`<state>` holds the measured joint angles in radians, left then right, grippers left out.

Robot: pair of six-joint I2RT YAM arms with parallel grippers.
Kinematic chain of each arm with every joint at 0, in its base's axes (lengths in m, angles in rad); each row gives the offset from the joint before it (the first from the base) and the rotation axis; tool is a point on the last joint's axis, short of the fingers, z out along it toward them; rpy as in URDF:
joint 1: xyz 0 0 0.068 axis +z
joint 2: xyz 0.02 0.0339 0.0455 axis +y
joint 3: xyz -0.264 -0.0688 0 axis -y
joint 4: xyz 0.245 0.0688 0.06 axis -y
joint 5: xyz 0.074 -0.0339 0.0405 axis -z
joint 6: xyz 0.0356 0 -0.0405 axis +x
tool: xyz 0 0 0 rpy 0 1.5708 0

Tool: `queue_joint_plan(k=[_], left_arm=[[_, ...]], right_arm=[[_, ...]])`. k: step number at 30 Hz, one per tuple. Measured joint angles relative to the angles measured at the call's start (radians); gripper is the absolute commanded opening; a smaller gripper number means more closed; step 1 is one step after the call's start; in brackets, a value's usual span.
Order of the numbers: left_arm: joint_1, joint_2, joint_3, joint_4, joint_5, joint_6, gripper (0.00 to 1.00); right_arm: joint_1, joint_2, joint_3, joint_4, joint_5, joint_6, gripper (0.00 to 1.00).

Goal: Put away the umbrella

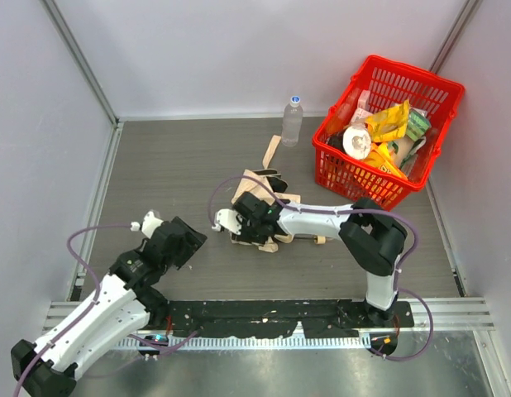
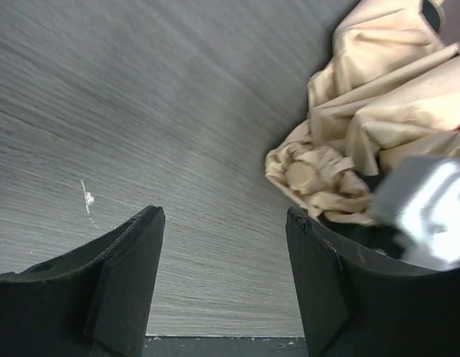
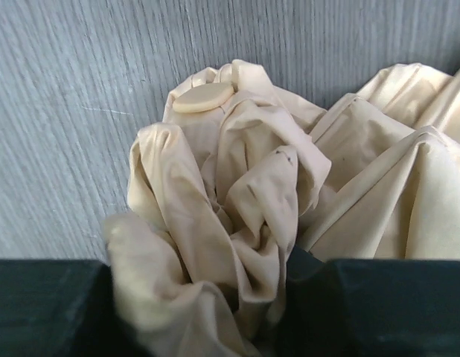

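Note:
The umbrella [image 1: 254, 185] lies crumpled in the middle of the table, its cream fabric loose and bunched. My right gripper [image 1: 245, 223] reaches in from the right and rests on its near side. In the right wrist view the right gripper [image 3: 215, 297] is shut on a thick fold of the umbrella [image 3: 237, 186] fabric, and a round beige cap [image 3: 204, 97] shows at the far end. My left gripper [image 1: 188, 240] sits just left of the heap. Seen from the left wrist, the left gripper [image 2: 222, 223] is open over bare table, with the umbrella [image 2: 364, 111] to its right, apart from the fingers.
A red basket [image 1: 367, 190] full of yellow packets and other goods stands at the back right. A clear water bottle [image 1: 293, 121] stands upright left of it. A pale beige strip [image 1: 272, 152] lies between the bottle and the umbrella. Grey walls close in the table.

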<state>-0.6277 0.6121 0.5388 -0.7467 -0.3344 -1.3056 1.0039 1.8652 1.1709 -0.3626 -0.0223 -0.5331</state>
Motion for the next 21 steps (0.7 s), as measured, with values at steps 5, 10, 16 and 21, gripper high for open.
queue_joint_plan(k=[5,10,16,21], left_arm=[[0.0,-0.074,-0.239,0.254,0.08,-0.042,0.82],[0.0,-0.169,-0.48,0.617,0.122,-0.038,1.0],[0.0,-0.08,-0.506,0.949,0.15,-0.017,1.0],[0.003,0.093,-0.503,1.094,0.197,-0.048,1.0]], right_arm=[[-0.072,0.048,0.076,-0.086,-0.182,0.033,0.01],[-0.117,0.094,0.142,-0.158,-0.299,0.052,0.01],[-0.175,0.141,0.193,-0.207,-0.457,0.075,0.01],[-0.218,0.188,0.229,-0.237,-0.594,0.1,0.01]])
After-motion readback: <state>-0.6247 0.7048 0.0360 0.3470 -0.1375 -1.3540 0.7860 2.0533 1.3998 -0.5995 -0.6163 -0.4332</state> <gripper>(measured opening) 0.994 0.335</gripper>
